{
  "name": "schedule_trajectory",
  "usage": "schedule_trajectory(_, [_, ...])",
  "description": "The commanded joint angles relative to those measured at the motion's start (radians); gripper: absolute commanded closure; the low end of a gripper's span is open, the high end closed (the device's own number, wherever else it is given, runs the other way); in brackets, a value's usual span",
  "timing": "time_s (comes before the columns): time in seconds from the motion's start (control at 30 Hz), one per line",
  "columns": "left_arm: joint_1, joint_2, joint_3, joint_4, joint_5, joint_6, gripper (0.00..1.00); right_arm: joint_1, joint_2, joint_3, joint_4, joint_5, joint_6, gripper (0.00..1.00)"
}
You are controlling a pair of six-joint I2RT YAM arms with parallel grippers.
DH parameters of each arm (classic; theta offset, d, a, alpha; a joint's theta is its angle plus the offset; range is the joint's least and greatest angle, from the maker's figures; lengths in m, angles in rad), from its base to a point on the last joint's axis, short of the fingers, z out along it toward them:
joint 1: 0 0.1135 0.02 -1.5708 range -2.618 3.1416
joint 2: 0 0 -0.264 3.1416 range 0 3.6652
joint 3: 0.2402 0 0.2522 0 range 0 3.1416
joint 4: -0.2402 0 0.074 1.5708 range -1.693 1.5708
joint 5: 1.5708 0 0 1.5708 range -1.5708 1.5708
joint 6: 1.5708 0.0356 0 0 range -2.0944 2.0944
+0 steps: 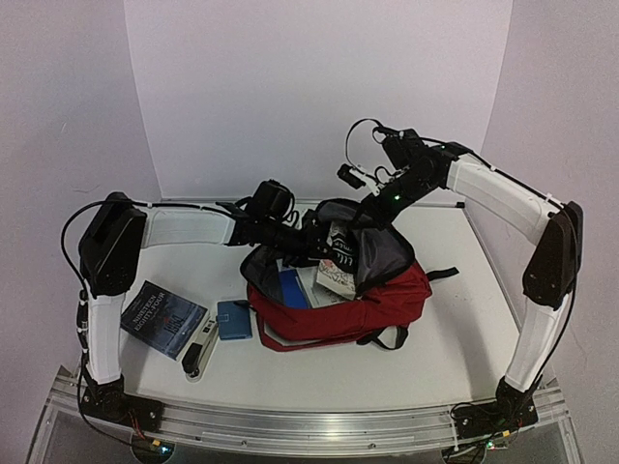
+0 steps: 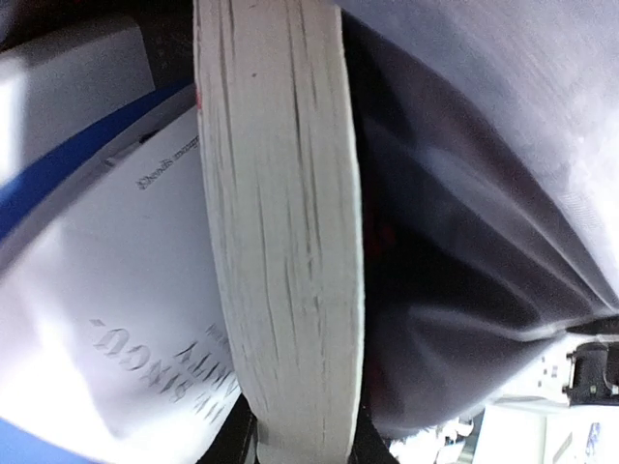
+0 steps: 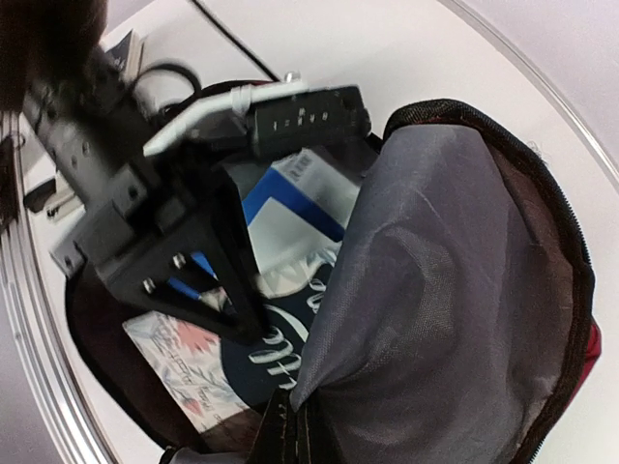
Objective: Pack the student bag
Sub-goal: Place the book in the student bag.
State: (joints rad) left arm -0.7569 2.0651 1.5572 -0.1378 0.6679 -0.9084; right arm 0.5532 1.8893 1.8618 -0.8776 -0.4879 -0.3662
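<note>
Nearest us, a dark book (image 1: 162, 317) and a small blue case (image 1: 234, 319) lie unpacked just left of the student bag (image 1: 387, 300), which lies open. Inside its mouth our left gripper (image 2: 305, 440) clamps a thick paperback (image 2: 280, 222), which we judge mid-insertion, so next we must seat and release it. At the bag's far side our right gripper (image 3: 290, 430) pinches the grey flap (image 3: 445, 280) open. Deeper contents and both sets of fingertips are largely hidden.

Lab booth: plain white walls (image 1: 319, 97) around a white table (image 1: 455, 338).
</note>
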Motion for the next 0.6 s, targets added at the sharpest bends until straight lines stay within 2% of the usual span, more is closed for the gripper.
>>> schedule_trajectory(0.0, [0.020,-0.022,0.106,-0.092,0.193,0.102,1.00,-0.012,-0.058,0.036,-0.024,-0.030,-0.154,1.00])
schedule_trajectory(0.13, [0.019,0.039,0.142,-0.081,0.369,0.077,1.00,-0.012,-0.041,0.074,-0.024,-0.046,-0.170,1.00])
schedule_trajectory(0.27, [0.022,0.066,0.158,-0.087,0.438,0.075,1.00,-0.012,-0.040,0.071,-0.024,-0.066,-0.159,1.00])
schedule_trajectory(0.37, [0.026,0.119,0.231,-0.203,0.428,0.130,0.97,-0.011,-0.047,0.048,-0.023,-0.084,-0.150,1.00])
schedule_trajectory(0.43, [0.034,0.144,0.290,-0.281,0.365,0.166,0.85,-0.010,-0.053,0.033,-0.022,-0.088,-0.147,1.00])
schedule_trajectory(0.5, [0.048,0.146,0.318,-0.307,0.260,0.164,0.69,-0.009,-0.056,0.017,-0.022,-0.088,-0.138,1.00])
schedule_trajectory(0.57, [0.064,0.131,0.331,-0.321,0.154,0.159,0.58,-0.009,-0.058,0.004,-0.022,-0.087,-0.128,1.00])
